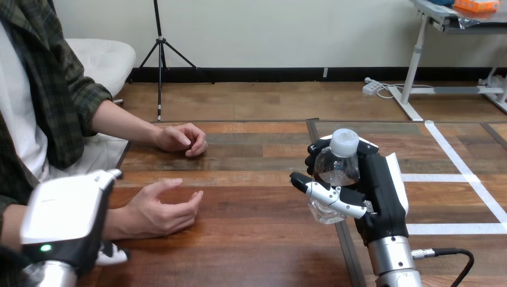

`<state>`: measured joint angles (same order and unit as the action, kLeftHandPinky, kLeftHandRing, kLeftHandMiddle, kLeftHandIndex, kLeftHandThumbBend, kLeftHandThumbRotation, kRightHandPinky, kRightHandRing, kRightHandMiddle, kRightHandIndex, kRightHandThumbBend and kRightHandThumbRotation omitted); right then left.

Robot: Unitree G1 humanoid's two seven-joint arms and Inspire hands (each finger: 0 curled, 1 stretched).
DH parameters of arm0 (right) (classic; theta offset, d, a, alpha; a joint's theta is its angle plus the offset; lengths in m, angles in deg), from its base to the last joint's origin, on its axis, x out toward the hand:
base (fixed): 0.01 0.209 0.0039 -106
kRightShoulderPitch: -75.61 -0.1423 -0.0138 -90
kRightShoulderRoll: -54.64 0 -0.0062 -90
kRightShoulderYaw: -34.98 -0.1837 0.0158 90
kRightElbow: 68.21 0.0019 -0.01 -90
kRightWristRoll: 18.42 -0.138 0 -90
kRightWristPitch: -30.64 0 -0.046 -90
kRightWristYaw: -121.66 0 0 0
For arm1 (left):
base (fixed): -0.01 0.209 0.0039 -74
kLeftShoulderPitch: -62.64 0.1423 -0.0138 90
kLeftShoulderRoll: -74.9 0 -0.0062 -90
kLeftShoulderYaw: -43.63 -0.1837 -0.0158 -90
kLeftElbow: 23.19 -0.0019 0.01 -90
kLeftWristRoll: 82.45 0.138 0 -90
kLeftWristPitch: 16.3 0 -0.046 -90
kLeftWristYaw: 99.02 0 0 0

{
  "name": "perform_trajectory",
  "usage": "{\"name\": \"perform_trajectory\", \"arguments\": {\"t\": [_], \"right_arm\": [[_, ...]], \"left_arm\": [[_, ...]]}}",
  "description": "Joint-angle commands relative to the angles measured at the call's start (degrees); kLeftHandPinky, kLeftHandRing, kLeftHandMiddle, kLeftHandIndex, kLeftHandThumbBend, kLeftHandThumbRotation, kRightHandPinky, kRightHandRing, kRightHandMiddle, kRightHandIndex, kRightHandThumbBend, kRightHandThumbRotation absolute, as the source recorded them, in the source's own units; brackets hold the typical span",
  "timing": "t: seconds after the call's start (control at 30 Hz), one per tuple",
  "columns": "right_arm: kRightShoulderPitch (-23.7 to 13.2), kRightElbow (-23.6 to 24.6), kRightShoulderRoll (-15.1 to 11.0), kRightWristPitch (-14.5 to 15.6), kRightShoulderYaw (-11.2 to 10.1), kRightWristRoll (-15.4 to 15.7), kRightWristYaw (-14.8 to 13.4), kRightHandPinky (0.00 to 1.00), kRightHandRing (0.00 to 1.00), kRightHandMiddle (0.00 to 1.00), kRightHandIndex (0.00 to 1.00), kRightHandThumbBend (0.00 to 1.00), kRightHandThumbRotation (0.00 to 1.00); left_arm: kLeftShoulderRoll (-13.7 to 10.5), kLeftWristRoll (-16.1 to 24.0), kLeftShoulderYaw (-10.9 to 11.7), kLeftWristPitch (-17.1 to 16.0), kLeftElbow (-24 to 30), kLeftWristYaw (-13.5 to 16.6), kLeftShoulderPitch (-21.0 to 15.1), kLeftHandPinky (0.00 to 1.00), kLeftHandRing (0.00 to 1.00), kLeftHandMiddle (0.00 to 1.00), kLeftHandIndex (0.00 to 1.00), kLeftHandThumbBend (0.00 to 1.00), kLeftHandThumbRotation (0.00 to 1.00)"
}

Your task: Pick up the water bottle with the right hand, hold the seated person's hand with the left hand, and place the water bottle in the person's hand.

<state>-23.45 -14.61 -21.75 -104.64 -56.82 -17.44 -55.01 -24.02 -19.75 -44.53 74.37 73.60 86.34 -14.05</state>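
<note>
Bottle and hand: your right hand [382, 188] is wrapped round the water bottle [338, 168], with the thumb across its front and the fingers curled behind it.
Bottle pose: it stands upright in that grasp with its white cap on top. You cannot tell whether its base touches the table [257, 245].
Left hand: your left hand [66, 218] is well to the left of the bottle and nearer you. Its white back faces up, and it is open at the person's wrist [116, 221], the thumb tip on the far side and a finger on the near side.
Person's near hand [161, 206]: it is left of the bottle with the palm turned sideways and the fingers loosely bent. It is apart from the bottle.
Person's far hand [179, 139]: it is left of the bottle and beyond it, loosely closed and resting on the table.
Count: one bottle, two robot hands, two hands of the person.
Surface: a dark wooden table with a seam running under the bottle, and white tape lines [466, 177] to the bottle's right.
</note>
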Motion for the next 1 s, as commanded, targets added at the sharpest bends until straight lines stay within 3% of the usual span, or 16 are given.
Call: {"name": "perform_trajectory", "arguments": {"t": [0.0,0.53,0.97], "right_arm": [[-3.9,2.4,0.2,-0.5,0.0,-0.2,-0.1,0.38,0.42,0.47,0.49,0.72,0.0],[-4.3,2.5,0.0,0.2,-0.4,-2.0,1.3,0.39,0.42,0.47,0.49,0.72,0.0],[-4.6,2.4,-0.3,0.2,-0.7,-1.1,1.1,0.39,0.42,0.47,0.48,0.72,0.0]], "left_arm": [[-2.4,-0.5,-1.9,0.5,-1.6,-1.2,-5.1,0.79,0.82,0.84,0.82,0.89,0.04],[-3.3,-2.5,-6.0,0.2,-7.8,-1.8,-9.3,0.79,0.82,0.84,0.82,0.87,0.07],[-3.7,-1.9,-9.3,0.9,-13.1,-1.0,-12.8,0.8,0.83,0.84,0.82,0.87,0.08]]}}
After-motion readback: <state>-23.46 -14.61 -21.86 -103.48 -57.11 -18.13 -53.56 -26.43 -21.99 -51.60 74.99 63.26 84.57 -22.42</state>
